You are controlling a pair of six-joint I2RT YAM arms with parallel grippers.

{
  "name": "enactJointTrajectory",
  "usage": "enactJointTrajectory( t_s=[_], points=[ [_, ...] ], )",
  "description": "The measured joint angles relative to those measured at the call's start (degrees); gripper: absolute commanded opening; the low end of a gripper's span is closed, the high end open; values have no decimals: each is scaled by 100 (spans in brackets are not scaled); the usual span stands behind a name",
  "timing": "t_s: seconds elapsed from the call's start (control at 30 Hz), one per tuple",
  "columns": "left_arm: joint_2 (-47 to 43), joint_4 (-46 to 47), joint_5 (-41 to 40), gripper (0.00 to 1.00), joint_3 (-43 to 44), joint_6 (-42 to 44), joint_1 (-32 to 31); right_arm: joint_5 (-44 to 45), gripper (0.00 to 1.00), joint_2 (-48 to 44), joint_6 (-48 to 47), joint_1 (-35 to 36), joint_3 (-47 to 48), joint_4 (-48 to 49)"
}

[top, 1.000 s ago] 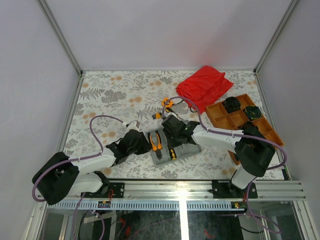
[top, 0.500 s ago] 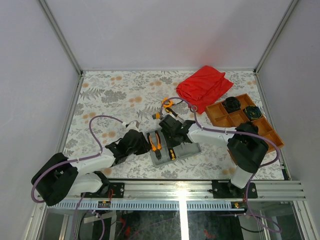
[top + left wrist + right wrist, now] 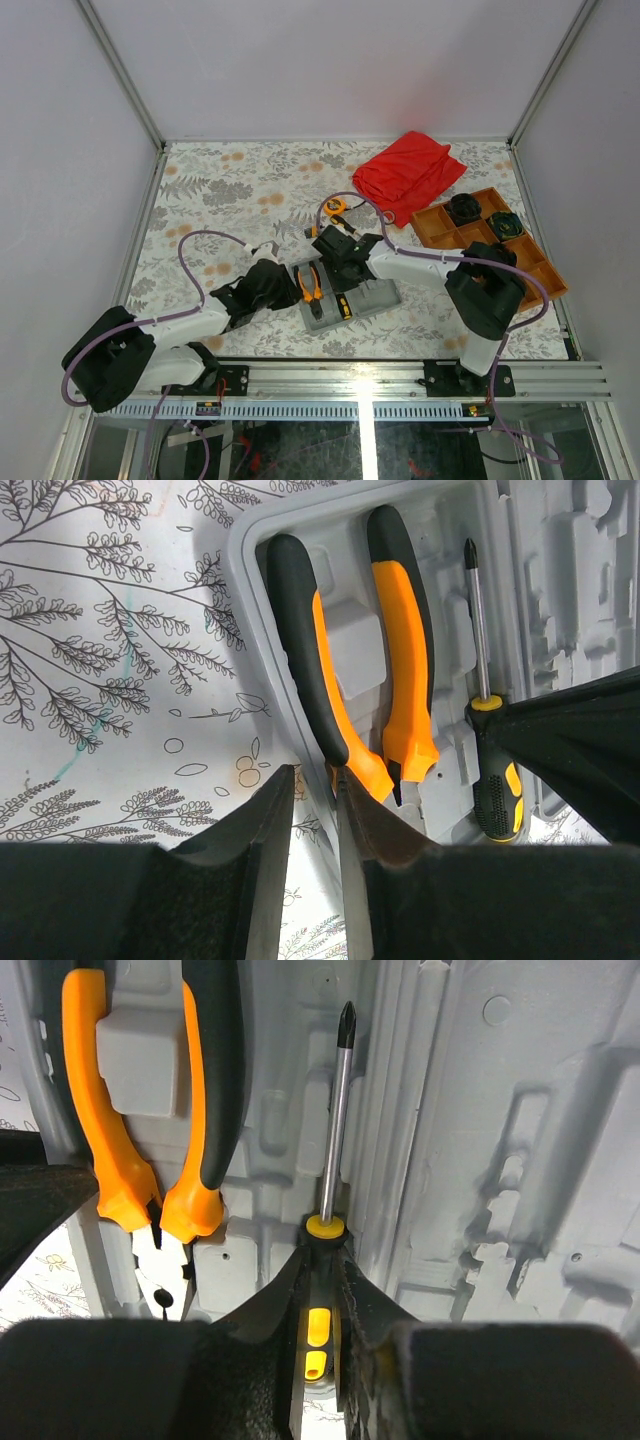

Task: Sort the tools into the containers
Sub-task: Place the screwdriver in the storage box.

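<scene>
The grey containers (image 3: 372, 296) lie joined as one flat case in front of the arms. Orange-handled pliers (image 3: 310, 283) (image 3: 400, 630) (image 3: 85, 1110) rest in the left tray (image 3: 560, 580). Beside them lies a short screwdriver (image 3: 345, 308) (image 3: 497, 790) (image 3: 335, 1110). My right gripper (image 3: 344, 296) (image 3: 322, 1260) points down and is shut on the screwdriver's black-and-yellow handle. My left gripper (image 3: 288, 285) (image 3: 315, 780) is at the case's left edge, its jaws nearly together with the tray's rim between them. A round orange tape measure (image 3: 336, 206) sits on the cloth beyond the case.
A crumpled red cloth (image 3: 410, 172) lies at the back right. An orange-brown divided tray (image 3: 445, 238) at the right holds black round parts (image 3: 463, 208). Metal frame posts and white walls bound the floral table (image 3: 220, 190).
My right gripper has shifted a little left and away, and its jaws have closed onto the screwdriver handle. My left gripper has stayed on the case's edge.
</scene>
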Motion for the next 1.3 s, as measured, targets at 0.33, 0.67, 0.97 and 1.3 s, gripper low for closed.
enactJointTrajectory(
  t_s=[0.33,0.67,0.97,1.3],
  points=[
    [-11,4,26,15,0,98,0,179,0,120,155,118,68,-59],
    [-11,-24,26,1,13,201,11,605,0,487,197,396,267,-227],
    [-37,-205,-17,1,83,282,39,990,1,595,214,619,243,-109],
    [-463,-909,-208,24,101,282,28,1025,37,-114,479,903,-264,424]
  ],
)
